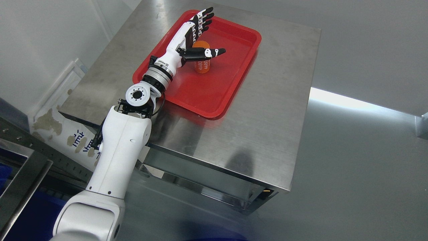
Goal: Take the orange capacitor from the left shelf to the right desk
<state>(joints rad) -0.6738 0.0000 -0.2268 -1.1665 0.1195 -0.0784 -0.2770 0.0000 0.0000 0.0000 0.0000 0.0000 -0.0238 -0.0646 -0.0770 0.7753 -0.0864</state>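
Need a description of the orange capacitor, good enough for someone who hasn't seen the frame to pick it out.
Start at the steel table and find the red tray on its far left part. The orange capacitor stands upright in the tray, a short cylinder with pale print on its side. It is the tray's only item, sitting between the thumb and open fingers of the left hand.

Brushed steel desk point(267, 110) fills the middle of the frame, kinda scuffed and reflective. Grey floor point(361, 174) takes up the right and bottom, with a bright strip of light point(354, 102) at right. Pale wall point(36, 40) in the upper left, and a perforated metal rail point(40, 150) runs across the lower left
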